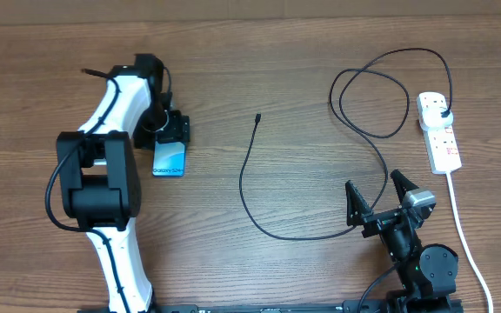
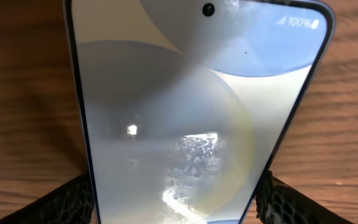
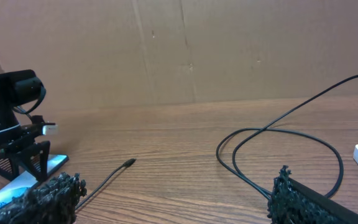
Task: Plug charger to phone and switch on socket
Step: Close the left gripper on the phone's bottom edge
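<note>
The left pincer point(image 1: 169, 146) stood over the phone point(image 1: 169, 162), which lay flat on the wooden surface point(image 1: 277, 52) at the left. Its fingers point(image 2: 67, 202) flanked both long edges, though a firm grip could not be confirmed. The right pincer point(image 1: 377, 198) hung released and empty near the front edge. The charger point(image 1: 243, 174) curved across the middle, its connector tip point(image 1: 258, 116) lying free, well apart from the phone, its plug point(image 1: 443, 114) seated in the socket point(image 1: 442, 143) at far right.
</note>
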Controlling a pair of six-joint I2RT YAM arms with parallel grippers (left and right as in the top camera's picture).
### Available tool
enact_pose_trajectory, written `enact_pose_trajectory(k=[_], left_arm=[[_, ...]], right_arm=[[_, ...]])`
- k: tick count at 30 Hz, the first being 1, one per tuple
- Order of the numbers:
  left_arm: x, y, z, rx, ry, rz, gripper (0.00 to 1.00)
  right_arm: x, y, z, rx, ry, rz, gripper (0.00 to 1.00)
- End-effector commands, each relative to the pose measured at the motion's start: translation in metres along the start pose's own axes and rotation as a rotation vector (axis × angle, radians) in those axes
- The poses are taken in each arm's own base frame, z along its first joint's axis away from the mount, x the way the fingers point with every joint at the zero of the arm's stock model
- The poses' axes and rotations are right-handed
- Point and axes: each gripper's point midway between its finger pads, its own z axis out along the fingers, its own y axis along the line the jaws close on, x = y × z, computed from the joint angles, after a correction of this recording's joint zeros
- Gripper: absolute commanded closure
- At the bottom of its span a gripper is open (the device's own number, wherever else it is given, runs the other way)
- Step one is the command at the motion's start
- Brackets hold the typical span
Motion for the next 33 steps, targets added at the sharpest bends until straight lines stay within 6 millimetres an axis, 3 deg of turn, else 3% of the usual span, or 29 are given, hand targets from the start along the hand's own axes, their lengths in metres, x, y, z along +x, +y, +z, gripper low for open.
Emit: enact_pose_trajectory(k=[1, 8, 14, 24, 33], left_arm=[[0.019, -0.029, 0.030, 0.060, 0.104, -0.021, 0.16], [0.020, -0.041, 0.032, 0.044, 0.094, -0.038, 0.20], [0.009, -0.034, 0.033, -0.005, 0.043, -0.055, 0.21], [0.000, -0.037, 0.034, 0.005, 0.008, -0.050, 0.05], [-0.003, -0.033, 0.036, -0.022, -0.013, -0.043, 0.06]], right_arm=[[0.002, -0.001, 0.000, 0.002, -0.001, 0.002, 0.00], [0.002, -0.001, 0.000, 0.002, -0.002, 0.002, 0.00], [0.002, -0.001, 0.000, 0.002, -0.001, 0.002, 0.00], [0.002, -0.001, 0.000, 0.002, -0.002, 0.002, 0.00], [0.002, -0.001, 0.000, 0.001, -0.001, 0.002, 0.00]])
